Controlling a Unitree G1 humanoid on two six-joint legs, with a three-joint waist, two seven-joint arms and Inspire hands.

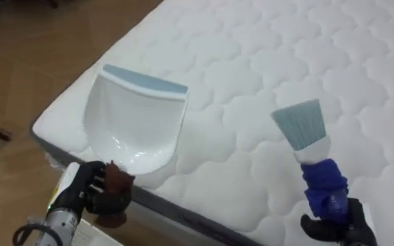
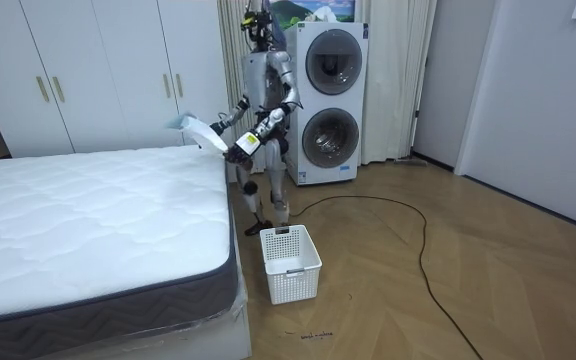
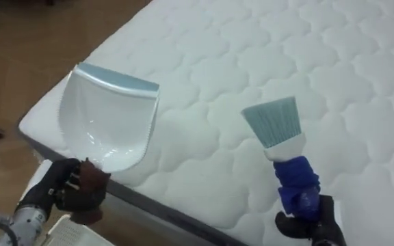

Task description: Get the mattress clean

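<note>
A bare white quilted mattress (image 1: pixel 265 61) lies on the bed, one corner nearest the robot. Above that corner the left hand (image 1: pixel 104 191), fingers curled round a brown handle, holds a white dustpan (image 1: pixel 135 123) with a pale blue lip, its scoop facing up. To its right the right hand (image 1: pixel 340 229), fingers wrapped round a blue handle, holds a hand brush (image 1: pixel 303 126) upright over the mattress, its blue-green bristles up. In the room view the robot stands at the bed's corner, a white slatted basket (image 2: pixel 290 263) on the wooden floor (image 2: pixel 448 250) beside it and stacked washing machines (image 2: pixel 330 100) behind.
</note>
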